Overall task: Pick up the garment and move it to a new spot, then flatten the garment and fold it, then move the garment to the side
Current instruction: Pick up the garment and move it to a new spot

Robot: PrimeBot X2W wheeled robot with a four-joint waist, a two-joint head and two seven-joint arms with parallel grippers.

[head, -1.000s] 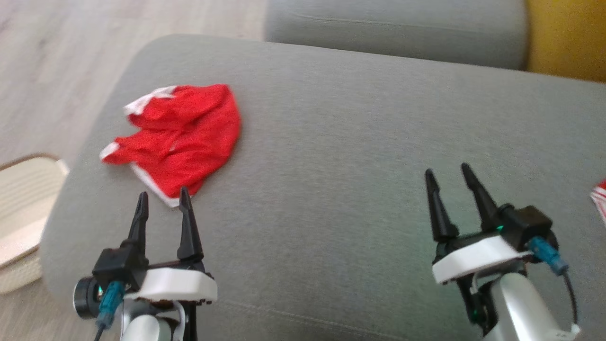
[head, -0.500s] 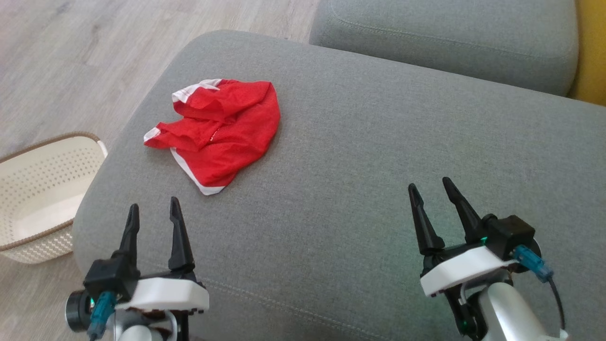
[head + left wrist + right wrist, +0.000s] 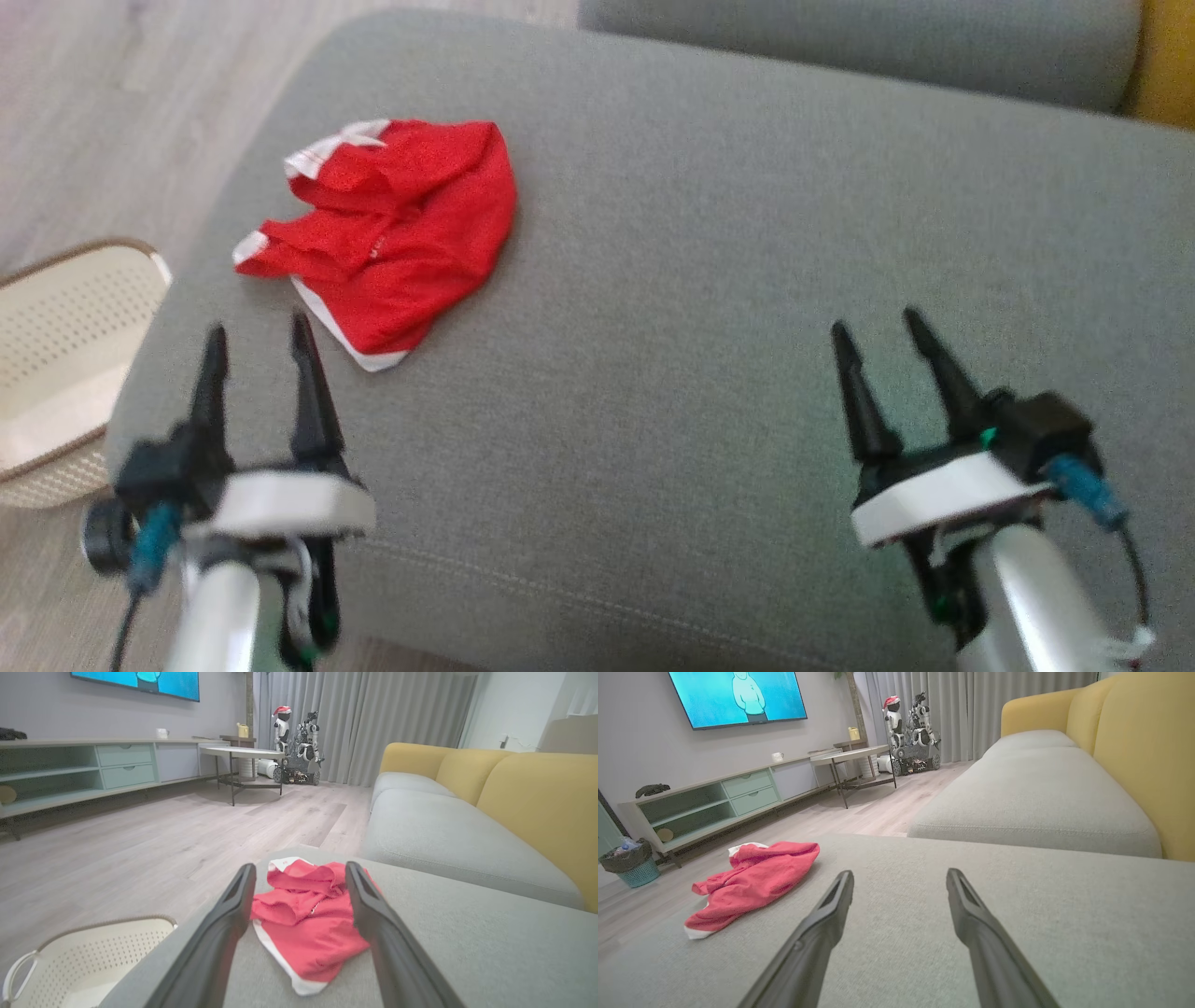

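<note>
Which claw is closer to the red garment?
Left. The left gripper sits just short of the red garment; the right gripper is far across the cushion.

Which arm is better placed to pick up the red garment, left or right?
Probably the left. The left gripper, open, points at the red garment lying just ahead of it. The right gripper, also open, is far to the side, over bare grey cushion.

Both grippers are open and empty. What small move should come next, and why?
Probably ease the left gripper forward and down toward the red garment: it lies crumpled and untouched on the grey cushion just ahead of that gripper's open jaws, while the right gripper is farther off.
</note>
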